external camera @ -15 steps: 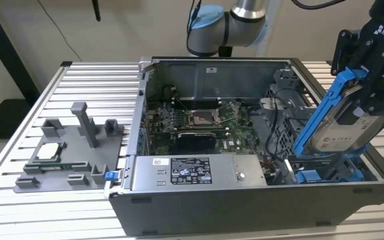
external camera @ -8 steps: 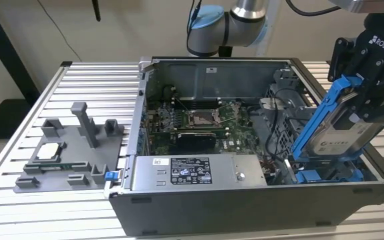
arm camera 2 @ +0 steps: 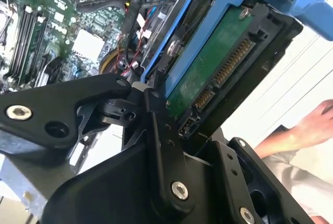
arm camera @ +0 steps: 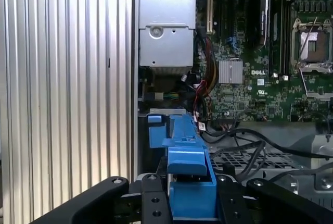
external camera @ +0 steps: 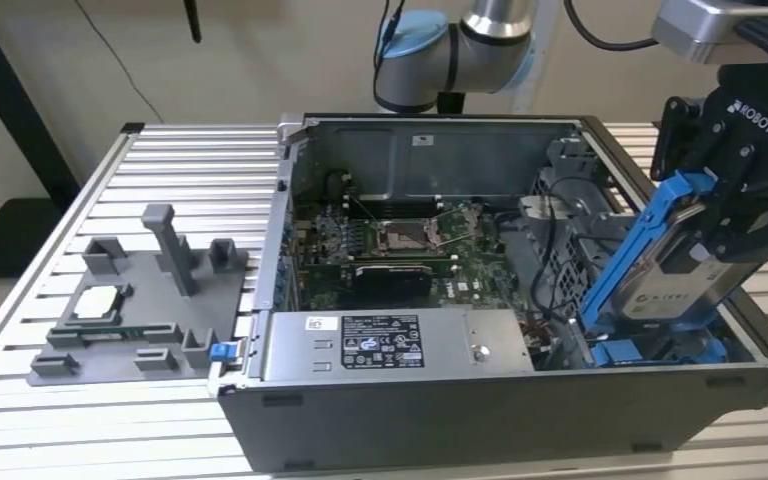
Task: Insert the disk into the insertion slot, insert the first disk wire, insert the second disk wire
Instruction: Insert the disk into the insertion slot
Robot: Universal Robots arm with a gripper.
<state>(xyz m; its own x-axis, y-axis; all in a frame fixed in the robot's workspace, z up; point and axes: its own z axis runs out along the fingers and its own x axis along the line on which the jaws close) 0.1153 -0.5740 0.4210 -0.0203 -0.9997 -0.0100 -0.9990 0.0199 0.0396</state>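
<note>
My gripper is shut on the disk, a silver drive in a bright blue carrier frame. The disk hangs tilted, its lower end down at the insertion slot, the bay with blue fittings in the case's front corner on the exterior view's right. In the second wrist view the disk's green board and connector face the camera between the black fingers. The first wrist view has the blue carrier clamped in my gripper, over the bay. Loose black wires lie beside the bay.
The open computer case holds a grey power-supply box and the motherboard. A grey fixture sits on the slatted table on the exterior view's left. A person's hand is beyond the case.
</note>
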